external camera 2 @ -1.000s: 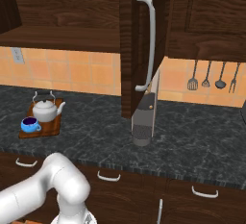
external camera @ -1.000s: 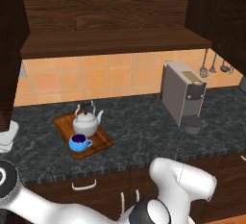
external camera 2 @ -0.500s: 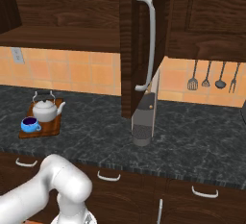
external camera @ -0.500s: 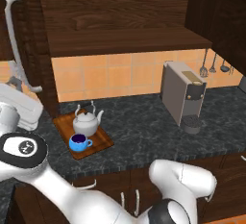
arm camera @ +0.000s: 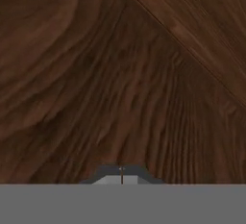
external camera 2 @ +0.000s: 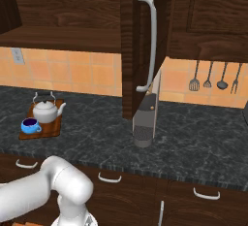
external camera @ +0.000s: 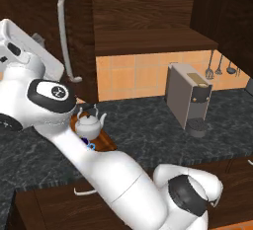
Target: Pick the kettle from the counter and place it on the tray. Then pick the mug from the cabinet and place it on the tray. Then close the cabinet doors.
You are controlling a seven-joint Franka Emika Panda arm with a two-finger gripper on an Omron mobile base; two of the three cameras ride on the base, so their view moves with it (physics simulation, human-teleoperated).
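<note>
Left base view: the white arm (external camera: 74, 140) fills the left and lower frame, hiding most of the tray (external camera: 106, 140) and nearly all of the mug (external camera: 90, 146); the kettle (external camera: 89, 123) sits at centre left, just clear of the arm. A cabinet door (external camera: 74, 31) with its silver handle (external camera: 64, 34) stands upper left. Right base view: kettle (external camera 2: 45, 110) and mug (external camera 2: 30, 125) rest on the tray (external camera 2: 53, 125) at centre left, on the counter (external camera 2: 184, 142); a door edge hides part of the coffee machine (external camera 2: 145, 121). Hand view: the gripper (arm camera: 121, 176), fingertips pressed together and holding nothing, faces close wood grain.

dark wood-grain cabinet doors (external camera 2: 131, 45)
</note>
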